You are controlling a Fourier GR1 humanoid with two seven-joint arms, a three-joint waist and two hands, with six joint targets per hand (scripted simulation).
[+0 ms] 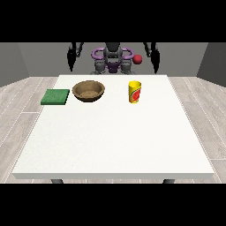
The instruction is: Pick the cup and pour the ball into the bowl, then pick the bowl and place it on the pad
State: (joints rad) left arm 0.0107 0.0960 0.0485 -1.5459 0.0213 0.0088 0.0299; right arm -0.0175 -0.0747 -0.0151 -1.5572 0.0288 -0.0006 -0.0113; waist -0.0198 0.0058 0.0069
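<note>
The step in hand is picking the cup, which stands upright on the counter at about 3 o'clock from the bowl; the pad lies at the bowl's 9 o'clock. Approach the cup from the side and keep it level until it is over the bowl. Both hands, the one at the view's right and the one at the view's left, hang clear of the counter, holding nothing; finger spread cannot be told.

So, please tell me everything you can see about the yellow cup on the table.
The cup is yellow with a red mark on its side and looks like plastic. It stands upright on the white table, towards the far edge, to the view's right of the brown bowl and apart from it. Neither hand touches it; both hang raised at the robot's sides. Its inside is not visible, so I cannot tell what it holds.
</note>
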